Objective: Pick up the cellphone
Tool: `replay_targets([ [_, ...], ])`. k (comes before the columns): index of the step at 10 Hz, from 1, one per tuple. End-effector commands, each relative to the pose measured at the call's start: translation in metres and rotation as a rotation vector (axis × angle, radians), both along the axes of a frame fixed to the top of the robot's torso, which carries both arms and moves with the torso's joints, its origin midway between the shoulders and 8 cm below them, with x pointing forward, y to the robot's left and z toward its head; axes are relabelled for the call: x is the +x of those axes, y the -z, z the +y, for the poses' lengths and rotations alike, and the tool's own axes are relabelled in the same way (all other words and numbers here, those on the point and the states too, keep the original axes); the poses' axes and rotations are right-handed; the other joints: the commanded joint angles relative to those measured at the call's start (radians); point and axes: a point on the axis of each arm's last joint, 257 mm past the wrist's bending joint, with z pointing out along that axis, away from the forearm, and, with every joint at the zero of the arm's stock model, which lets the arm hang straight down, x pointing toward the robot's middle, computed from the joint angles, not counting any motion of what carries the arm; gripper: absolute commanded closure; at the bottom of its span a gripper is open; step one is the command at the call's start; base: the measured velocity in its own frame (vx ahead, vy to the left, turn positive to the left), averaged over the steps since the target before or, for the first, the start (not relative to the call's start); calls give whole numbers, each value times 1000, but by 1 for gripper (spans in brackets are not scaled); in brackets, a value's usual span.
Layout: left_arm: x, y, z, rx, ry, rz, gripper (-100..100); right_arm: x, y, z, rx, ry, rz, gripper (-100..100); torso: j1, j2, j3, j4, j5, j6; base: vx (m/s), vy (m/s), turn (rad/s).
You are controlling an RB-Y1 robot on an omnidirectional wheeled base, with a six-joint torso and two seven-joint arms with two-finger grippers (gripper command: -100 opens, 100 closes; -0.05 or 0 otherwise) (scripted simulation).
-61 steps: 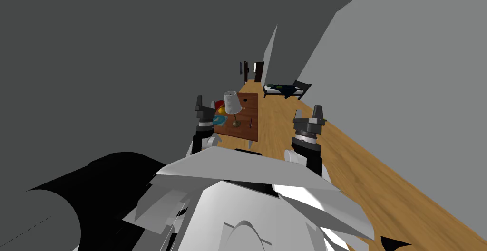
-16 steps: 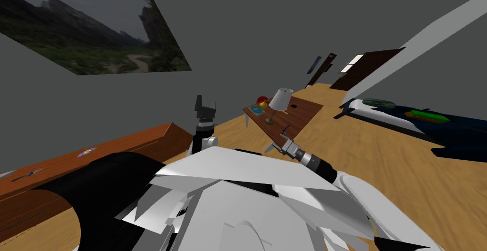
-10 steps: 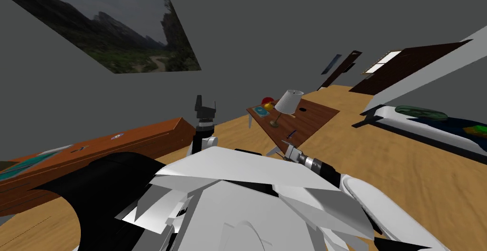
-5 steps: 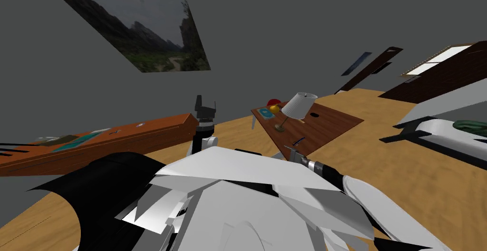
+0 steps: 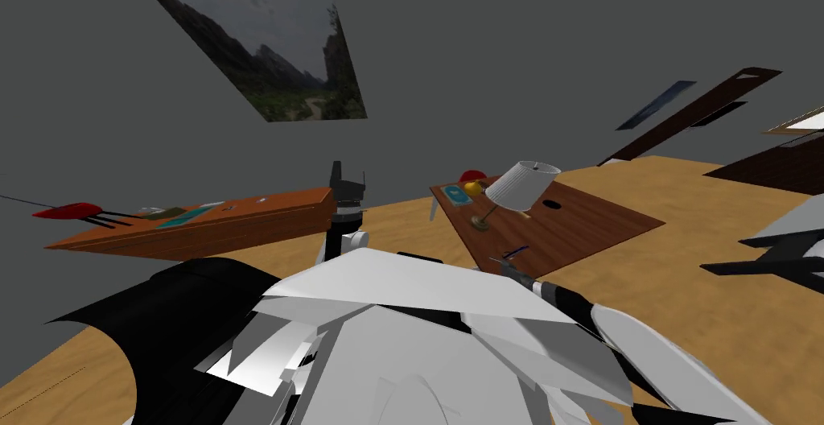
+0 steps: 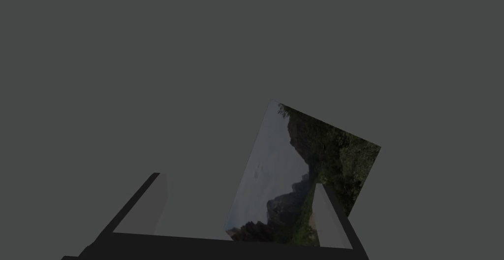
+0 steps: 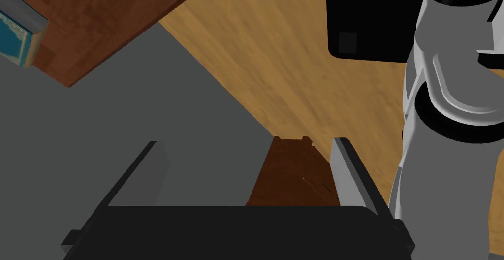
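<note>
Both sets of jaws are spread apart, nothing held. The left jaws are raised by the end of a long brown surface [image 5: 265, 217]. The right jaws are lowered at the near edge of a second surface [image 5: 599, 225] with a lamp [image 5: 521, 187] on it. What's probably the cellphone [image 5: 165, 213] is laid flat on the long surface, just beside a teal flat thing [image 5: 191, 216]. It looks like a thin dark slab, long axis along the surface's length. Which end is the top can't be told.
</note>
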Motion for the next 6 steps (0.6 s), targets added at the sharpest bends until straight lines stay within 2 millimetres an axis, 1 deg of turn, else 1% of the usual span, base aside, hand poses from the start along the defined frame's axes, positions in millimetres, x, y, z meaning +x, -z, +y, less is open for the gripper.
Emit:
replay_targets([
  [1, 0, 0, 0, 0, 0, 0, 0, -16, 10, -21, -73, -30, 46, -100, 0, 0, 0, 0, 0, 0, 50, -40, 237],
  [2, 0, 0, 0, 0, 0, 0, 0, -17, 12, -25, -97, -37, 47, -100, 0, -1, 0, 0, 0, -1, 44, -40, 118],
  [3, 0, 0, 0, 0, 0, 0, 0, -28, 18, -41, -146, -59, 85, -100, 0, 0, 0, 0, 0, 0, 48, -58, 194],
  [4, 0, 0, 0, 0, 0, 0, 0, -29, 19, -46, -167, -65, 87, -100, -1, -1, 0, 0, 0, 0, 36, -50, 149],
  [5, 0, 0, 0, 0, 0, 0, 0, -41, 24, -63, -222, -89, 124, -100, 0, 0, 0, 0, 0, 0, 45, -41, 246],
  [6, 0, 0, 0, 0, 0, 0, 0, -41, 24, -66, -234, -93, 126, -100, 0, -1, 0, 0, 0, -1, 38, -47, 110],
])
